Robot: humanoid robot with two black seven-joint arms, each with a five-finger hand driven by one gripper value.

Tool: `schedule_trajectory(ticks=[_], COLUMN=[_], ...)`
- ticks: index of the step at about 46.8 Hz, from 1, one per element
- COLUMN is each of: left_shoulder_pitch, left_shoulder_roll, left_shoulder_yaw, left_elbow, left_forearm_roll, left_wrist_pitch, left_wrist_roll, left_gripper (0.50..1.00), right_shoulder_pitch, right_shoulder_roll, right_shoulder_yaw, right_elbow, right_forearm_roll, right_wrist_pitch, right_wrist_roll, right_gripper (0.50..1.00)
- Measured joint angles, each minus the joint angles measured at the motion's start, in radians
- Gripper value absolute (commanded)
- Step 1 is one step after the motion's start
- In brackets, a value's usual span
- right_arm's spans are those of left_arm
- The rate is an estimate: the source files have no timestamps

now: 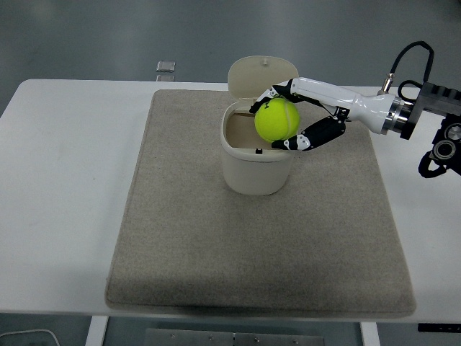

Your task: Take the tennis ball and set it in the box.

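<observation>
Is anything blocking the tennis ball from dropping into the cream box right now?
Nothing visible. The yellow-green tennis ball, gripped by the right hand, sits over the cream plastic box; its hinged lid is tipped back, leaving the mouth open.

Tennis ball (277,120) fuzzy felt; box (257,158) smooth matt plastic; mat (216,238) rough cloth; table (65,180) smooth.
</observation>
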Motion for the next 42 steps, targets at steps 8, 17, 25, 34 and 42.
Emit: schedule_trajectory(ticks=[8,17,25,34,42], left_shoulder_pitch=[0.001,0.0,0.0,0.0,0.0], left_shoulder_roll=[0.0,0.0,0.0,0.0,0.0], left_shoulder_yaw=[-0.001,0.0,0.0,0.0,0.0], left_elbow=[0.0,0.0,0.0,0.0,0.0], left_forearm_roll=[0.0,0.0,0.0,0.0,0.0], left_wrist_pitch=[0.0,0.0,0.0,0.0,0.0], left_wrist_roll=[0.0,0.0,0.0,0.0,0.0], left_gripper=[0.992,0.992,0.992,0.992,0.992], right_shoulder_pitch=[-0.002,-0.005,-0.014,-0.019,-0.016], right_shoulder_roll=[0.0,0.0,0.0,-0.006,-0.041], right_shoulder_yaw=[-0.003,-0.005,-0.005,-0.005,0.001], right_elbow=[0.0,0.0,0.001,0.005,0.014], right_forearm_roll=[0.013,0.042,0.048,0.053,0.229], right_wrist_pitch=[-0.016,-0.016,-0.014,-0.014,0.057], right_wrist_roll=[-0.008,-0.008,-0.008,-0.007,-0.006], right_gripper=[0.737,0.866,0.897,0.897,0.897])
